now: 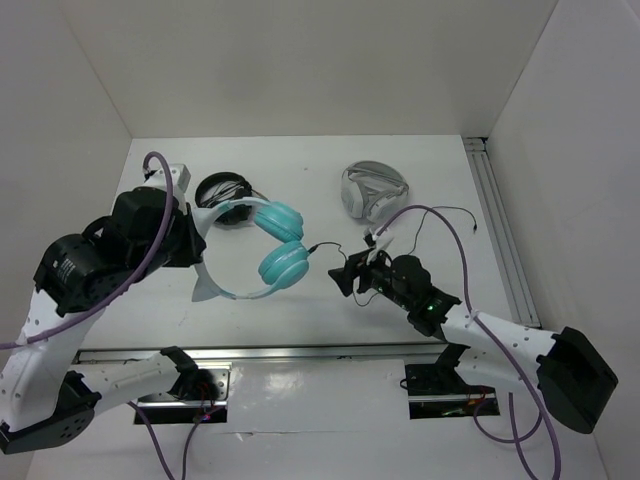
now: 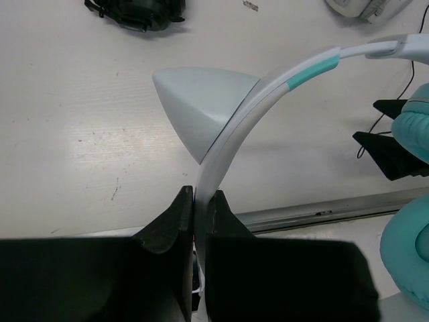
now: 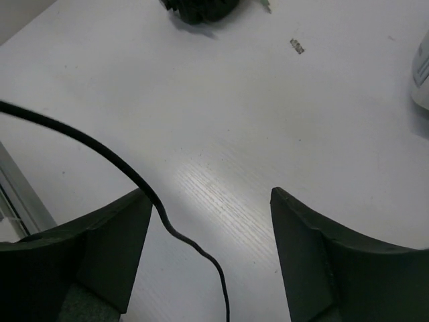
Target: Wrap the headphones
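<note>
Clenching the headphones (image 2: pixel 224 144), left fingers (image 2: pixel 164 228) pinch the headband; right fingers (image 3: pixel 114 248) gape around the cable (image 3: pixel 100 151).

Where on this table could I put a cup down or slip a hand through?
Barest is the table strip along the back wall, between the black headphones and the grey-and-white headphones. Another bare patch lies between the teal headphones and the metal rail in front. The middle is crowded: left gripper clamping the headband, right gripper open around the black cable.
</note>
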Controlling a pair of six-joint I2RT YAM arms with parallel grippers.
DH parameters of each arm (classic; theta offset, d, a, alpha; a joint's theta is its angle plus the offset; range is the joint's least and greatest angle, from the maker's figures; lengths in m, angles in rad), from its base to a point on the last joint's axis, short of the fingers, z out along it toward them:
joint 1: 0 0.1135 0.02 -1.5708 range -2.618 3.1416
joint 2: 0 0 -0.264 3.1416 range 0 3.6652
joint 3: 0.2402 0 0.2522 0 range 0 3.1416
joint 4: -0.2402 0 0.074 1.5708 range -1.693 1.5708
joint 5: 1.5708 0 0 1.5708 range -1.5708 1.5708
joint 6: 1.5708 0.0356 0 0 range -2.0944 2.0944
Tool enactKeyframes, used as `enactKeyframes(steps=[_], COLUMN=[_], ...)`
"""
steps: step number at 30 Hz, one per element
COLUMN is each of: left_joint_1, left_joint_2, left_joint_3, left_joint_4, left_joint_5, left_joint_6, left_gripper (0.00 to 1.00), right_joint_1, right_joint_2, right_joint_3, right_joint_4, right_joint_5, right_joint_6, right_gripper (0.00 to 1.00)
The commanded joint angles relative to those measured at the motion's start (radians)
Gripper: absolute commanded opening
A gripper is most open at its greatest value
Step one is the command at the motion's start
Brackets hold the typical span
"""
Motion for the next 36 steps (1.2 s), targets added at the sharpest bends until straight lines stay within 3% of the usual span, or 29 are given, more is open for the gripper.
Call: enactKeyframes(steps=[1,6,9,15,18,19,20,21,23,31,36], left_joint_1=[-0.002,-0.002,-0.002,-0.002,-0.002,-0.002,-0.002,-0.002,-0.002,-0.002,-0.002], left_joint_2=[-0.017,-0.026,-0.026,-0.035,-0.035,-0.035,-0.035,-0.035,-0.035,-0.044,-0.044], left_joint_3=[0.054,0.076,0.085,0.045,0.033,0.022,0.022,0.022,0.022,0.04,0.05], left_joint_4=[0.057,0.048,0.048,0.071,0.08,0.08,0.08,0.08,0.08,0.08,0.08], left_joint_5=[0.001,-0.065,-0.11,-0.112,-0.102,-0.102,-0.102,-0.102,-0.093,-0.073,-0.082], left_joint_6=[-0.035,-0.069,-0.078,-0.089,-0.1,-0.1,-0.1,-0.1,-0.1,-0.09,-0.09], left_gripper=[0.0,0.0,0.0,0.0,0.0,0.0,0.0,0.0,0.0,0.0,0.0], right_joint_1=[0.006,0.006,0.006,0.006,0.006,0.006,0.006,0.006,-0.003,-0.003,-0.003], right_joint_2=[0.025,0.025,-0.025,-0.12,-0.13,-0.121,-0.104,-0.093,-0.055,0.117,0.22], right_joint_3=[-0.037,-0.079,-0.122,-0.163,-0.163,-0.153,-0.152,-0.14,-0.131,-0.102,-0.093], right_joint_4=[0.194,0.205,0.196,0.142,0.129,0.129,0.129,0.129,0.129,0.256,0.335], right_joint_5=[-0.041,-0.052,-0.043,0.005,0.005,0.005,0.005,-0.015,-0.036,-0.052,-0.096], right_joint_6=[0.019,0.041,0.062,0.071,0.062,0.062,0.062,0.062,0.062,0.062,0.062], right_gripper=[0.73,0.43,0.39,0.16,0.16,0.21,0.56,0.72,0.79,0.78,0.44])
